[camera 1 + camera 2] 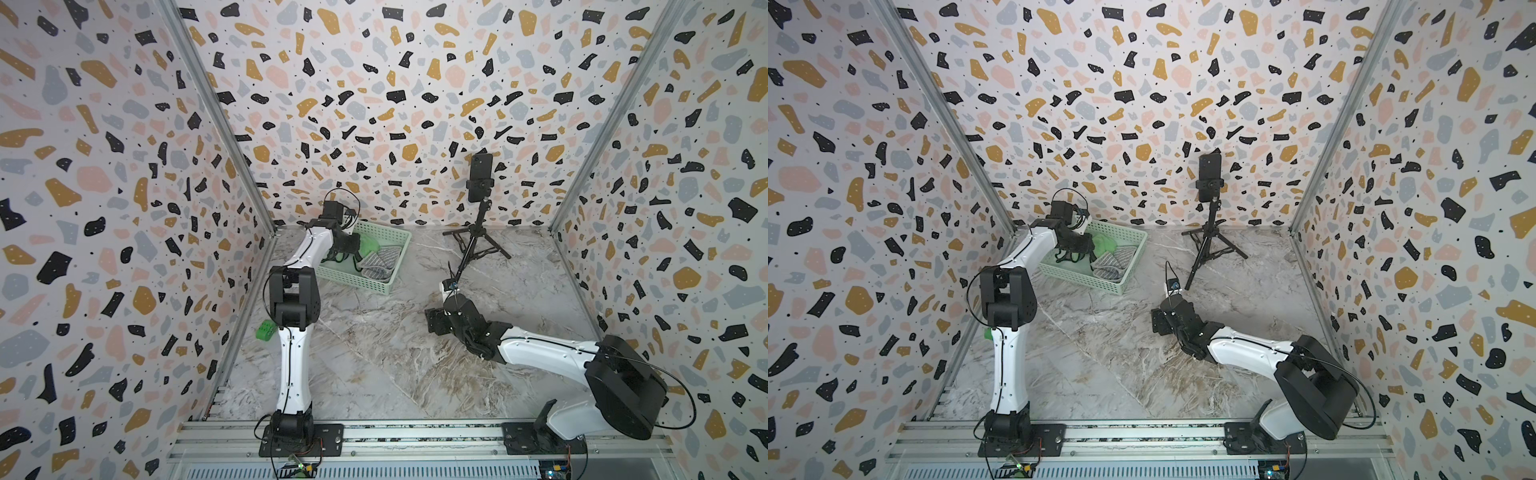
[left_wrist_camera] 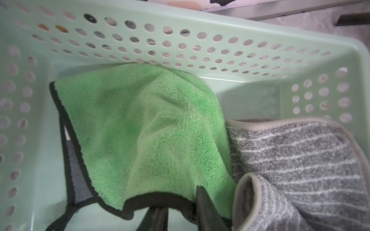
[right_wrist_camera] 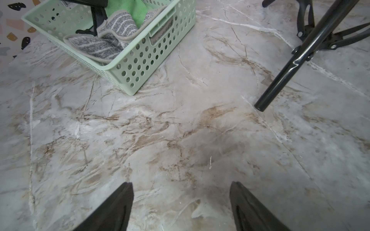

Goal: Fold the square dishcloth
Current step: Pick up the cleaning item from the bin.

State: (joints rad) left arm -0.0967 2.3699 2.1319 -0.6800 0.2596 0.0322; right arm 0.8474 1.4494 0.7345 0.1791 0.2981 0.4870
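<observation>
Marble-patterned tabletop [image 1: 395,365] fills the floor of a booth with terrazzo-print walls. At the far left of it, the green dishcloth [image 2: 140,124] lies crumpled inside a pale green perforated basket [image 2: 180,20], its black-hemmed edge toward the left gripper [image 2: 178,198]. In the left wrist view that gripper's two dark fingers [image 2: 206,210] stand close together with the cloth's black hem between them, so the gripper is closing on the dishcloth at its near edge. The rest of the cloth spreads away from the fingers toward the basket's far wall. Touching the dishcloth on one side, a grey striped cloth [image 2: 300,160] lies folded over itself in the same basket.

In both top views the left arm reaches over the basket rim, hiding part of the green cloth [image 1: 368,245].

Well apart from the basket, the right gripper [image 3: 181,183] hangs low over bare marble with its jaws spread wide and nothing between them. Near it stands a black tripod [image 1: 478,237] carrying a phone [image 1: 481,174].
</observation>
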